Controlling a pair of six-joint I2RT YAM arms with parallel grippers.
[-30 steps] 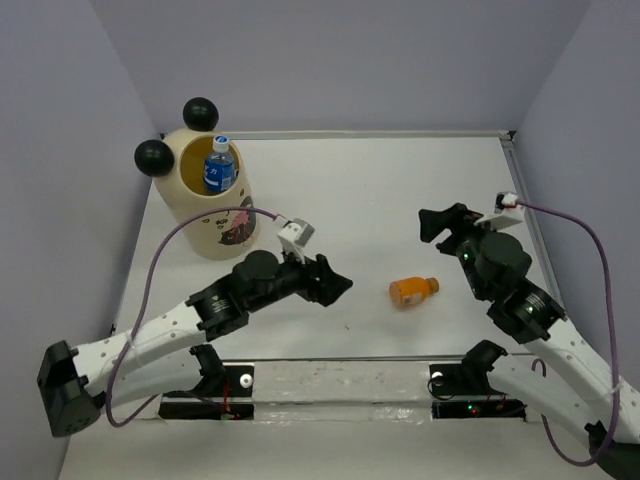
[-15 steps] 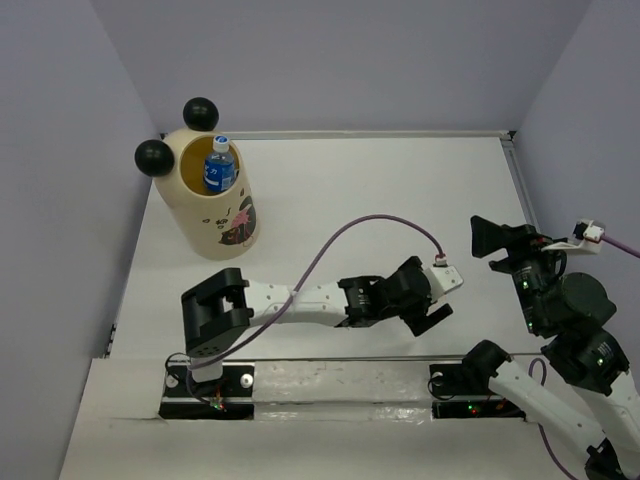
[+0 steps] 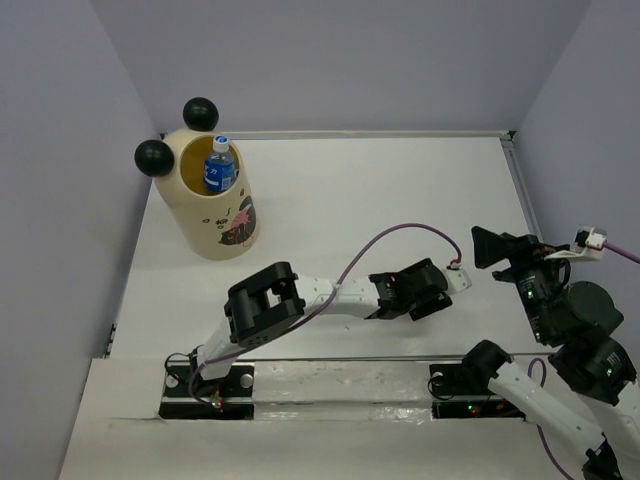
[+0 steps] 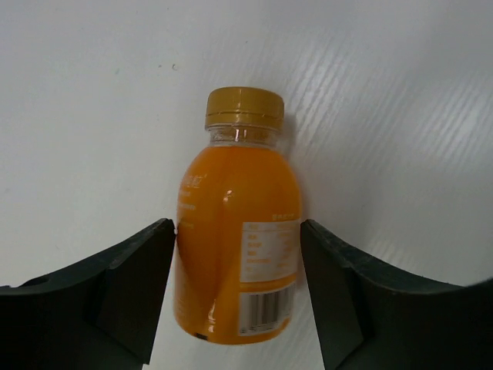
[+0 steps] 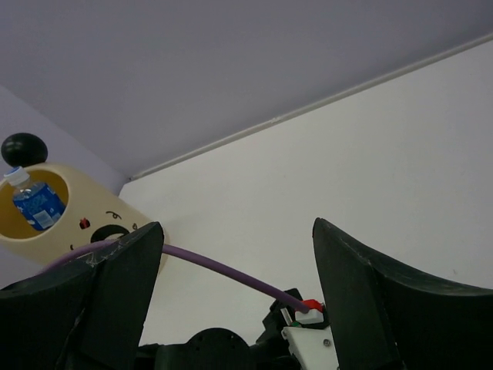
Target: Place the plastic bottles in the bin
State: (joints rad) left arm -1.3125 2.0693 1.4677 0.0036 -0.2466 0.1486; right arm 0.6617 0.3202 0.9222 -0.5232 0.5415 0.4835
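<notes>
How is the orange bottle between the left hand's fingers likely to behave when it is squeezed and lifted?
The orange bottle lies on its side on the table, round-bodied, so it may roll if nudged off-centre. It looks full of juice, so probably fairly heavy for its size and firm. Its glossy surface could slip between the left hand's fingers.

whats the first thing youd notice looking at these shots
The orange bottle lying on the white table, framed between the left gripper fingers, which look open around it. Next, the cream bin with black ball ears at the far left, a blue-labelled bottle poking out.
</notes>
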